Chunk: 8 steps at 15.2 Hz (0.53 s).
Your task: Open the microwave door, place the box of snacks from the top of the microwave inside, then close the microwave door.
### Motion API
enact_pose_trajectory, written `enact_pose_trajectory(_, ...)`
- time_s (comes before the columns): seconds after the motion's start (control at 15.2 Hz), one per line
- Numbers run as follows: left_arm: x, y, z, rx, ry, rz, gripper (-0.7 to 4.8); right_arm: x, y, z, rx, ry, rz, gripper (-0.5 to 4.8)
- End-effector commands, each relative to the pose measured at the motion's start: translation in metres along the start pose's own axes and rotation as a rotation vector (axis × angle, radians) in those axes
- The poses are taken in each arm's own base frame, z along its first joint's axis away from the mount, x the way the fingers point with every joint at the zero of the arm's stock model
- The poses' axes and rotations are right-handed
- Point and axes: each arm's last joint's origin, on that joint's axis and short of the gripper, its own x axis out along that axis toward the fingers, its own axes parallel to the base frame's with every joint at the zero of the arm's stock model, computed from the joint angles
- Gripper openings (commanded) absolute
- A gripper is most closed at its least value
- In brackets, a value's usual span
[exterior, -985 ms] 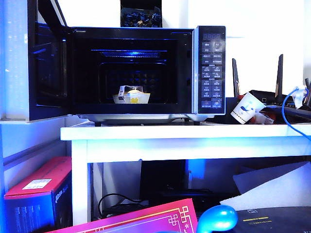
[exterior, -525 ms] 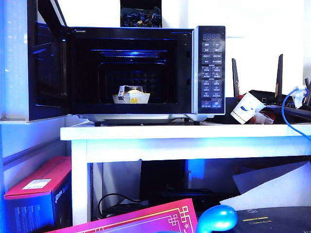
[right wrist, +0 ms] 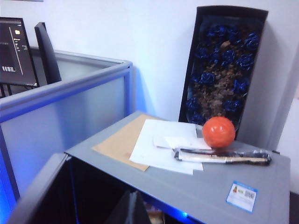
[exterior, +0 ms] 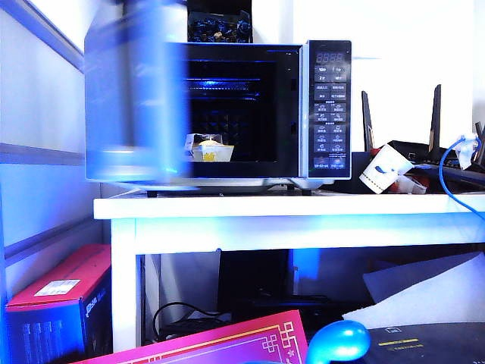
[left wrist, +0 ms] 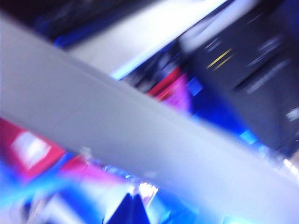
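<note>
The microwave (exterior: pixel 326 106) stands on the white table (exterior: pixel 288 206), its cavity lit. The microwave door (exterior: pixel 136 98) is a blurred pale panel partway across the opening. The box of snacks (exterior: pixel 208 150) sits on the cavity floor. Neither gripper shows in the exterior view. My right gripper (right wrist: pixel 132 207) is shut and empty in front of the dark cavity, below the microwave's grey top (right wrist: pixel 219 182), with the door's (right wrist: pixel 35 193) edge beside it. My left gripper (left wrist: pixel 132 211) looks shut, its tips pressed together in a heavily blurred view, near a wide pale band (left wrist: pixel 117 126).
On the microwave top lie a dark box of blue flowers (right wrist: pixel 224 65), an orange ball (right wrist: pixel 218 132) and papers (right wrist: pixel 163 144). A paper cup (exterior: pixel 383 168) and a router (exterior: pixel 432 152) sit right of the microwave. A red box (exterior: pixel 64 288) stands below.
The microwave door has swung from wide open at the left to partway across the opening and is blurred by motion. The box of snacks has stayed in place.
</note>
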Motion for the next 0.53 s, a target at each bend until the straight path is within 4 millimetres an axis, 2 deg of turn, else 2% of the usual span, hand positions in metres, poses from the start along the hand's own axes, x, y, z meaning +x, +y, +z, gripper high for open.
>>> enact_pose_trajectory(0.07,0.011,-0.008,0.012,0.097,-0.077,-0.076,-0.06,-0.005,0.001,0.01,-0.009,-0.071,0.001,-0.05)
enact_pose_trajectory(0.26,0.029,-0.013,0.026,0.163,-0.152,-0.129,-0.06,-0.005,0.001,0.011,-0.011,-0.084,0.0,-0.05)
enact_pose_trajectory(0.53,0.05,-0.004,0.044,0.216,-0.276,-0.153,-0.06,-0.006,0.0,0.014,-0.015,-0.115,-0.012,-0.05)
